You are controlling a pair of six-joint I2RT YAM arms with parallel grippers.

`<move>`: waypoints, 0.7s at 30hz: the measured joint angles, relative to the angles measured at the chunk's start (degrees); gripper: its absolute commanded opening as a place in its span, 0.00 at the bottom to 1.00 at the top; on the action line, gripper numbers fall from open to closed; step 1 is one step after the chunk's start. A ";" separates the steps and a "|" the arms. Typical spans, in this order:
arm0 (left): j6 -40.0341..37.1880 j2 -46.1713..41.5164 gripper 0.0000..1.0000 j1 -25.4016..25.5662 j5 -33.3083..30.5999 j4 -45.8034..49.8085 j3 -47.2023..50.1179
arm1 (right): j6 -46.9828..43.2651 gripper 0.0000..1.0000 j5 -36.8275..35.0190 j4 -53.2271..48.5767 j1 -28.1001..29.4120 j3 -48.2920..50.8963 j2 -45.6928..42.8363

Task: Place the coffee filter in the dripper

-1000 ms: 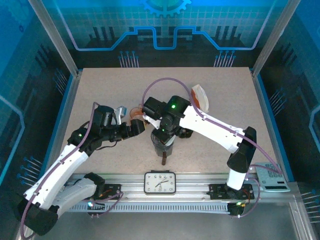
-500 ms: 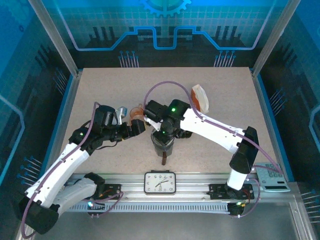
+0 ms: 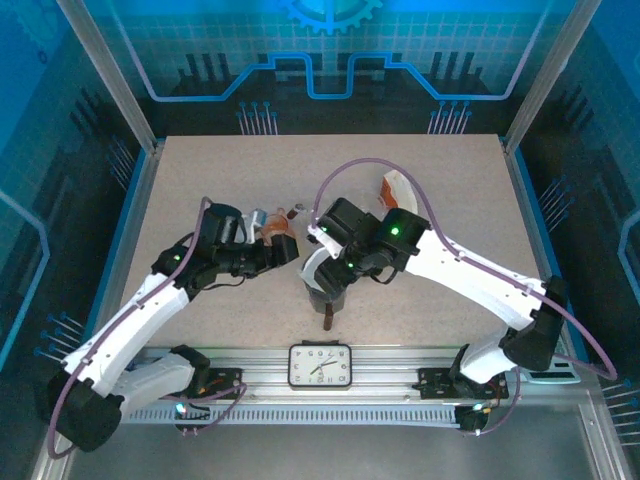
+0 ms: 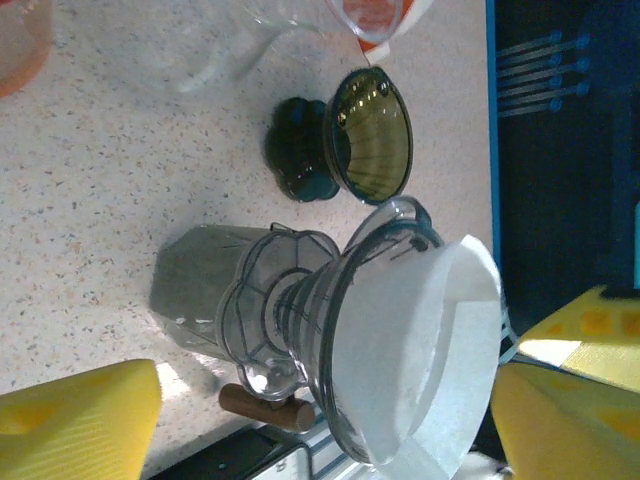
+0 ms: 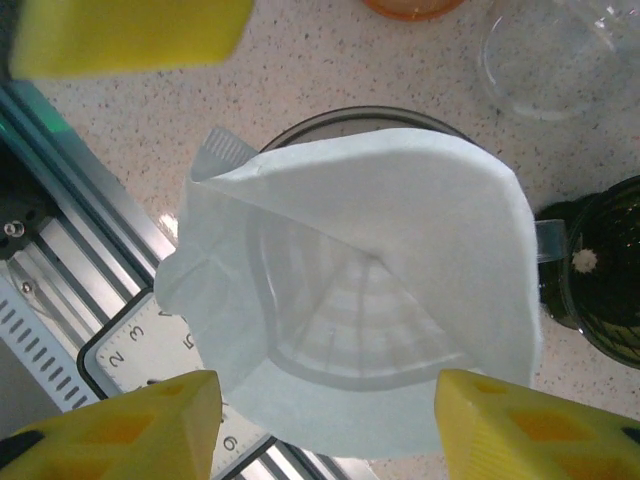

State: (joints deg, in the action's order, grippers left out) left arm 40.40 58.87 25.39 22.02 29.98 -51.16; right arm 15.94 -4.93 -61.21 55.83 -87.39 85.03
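I see the clock (image 3: 320, 365) nearest; behind it the paper filter (image 5: 420, 200) sits inside the clear dripper (image 4: 285, 300); the right gripper (image 5: 325, 420) hangs spread above, holding nothing; the left gripper (image 4: 320, 420) is spread alongside.

A robot lab cell: aluminium frame posts (image 3: 108, 70), blue printed wall panels (image 3: 420, 50), a speckled table (image 3: 200, 170).

I am seeing speckled beige tabletop (image 3: 200, 170) lying open along the far edge. Mid-table, a clear plastic dripper (image 4: 270, 300) with white paper filter (image 5: 420, 200), a dark green glass cone (image 4: 370, 135) and a clear glass jug (image 5: 545, 60) are crowding together.
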 measured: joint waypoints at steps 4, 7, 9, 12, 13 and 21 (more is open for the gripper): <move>-0.57 2.97 0.66 3.34 -0.04 0.66 -3.37 | 1.01 0.63 -0.63 3.43 -1.66 4.07 -3.89; -1.29 4.26 0.58 4.52 -0.07 1.01 -4.61 | 1.42 0.61 -1.05 5.27 -3.82 6.54 -6.86; -1.55 4.83 0.51 4.90 -0.11 1.42 -4.63 | 1.81 0.59 -1.03 6.08 -5.57 7.19 -7.76; -1.62 5.75 0.43 5.44 -0.26 2.08 -4.66 | 1.92 0.53 -1.05 7.26 -7.21 8.07 -7.72; -1.60 6.05 0.42 5.62 -0.31 2.25 -4.66 | 1.86 0.51 -1.05 7.37 -7.39 8.37 -7.65; -1.81 7.76 0.30 6.29 -1.27 2.82 -4.63 | 0.98 0.30 -1.05 8.41 -7.65 9.90 -5.66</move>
State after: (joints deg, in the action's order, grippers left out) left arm 38.59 66.63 31.68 20.75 32.80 -55.79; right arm 16.93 -5.98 -52.80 48.18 -77.49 79.37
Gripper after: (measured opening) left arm 0.310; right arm 0.336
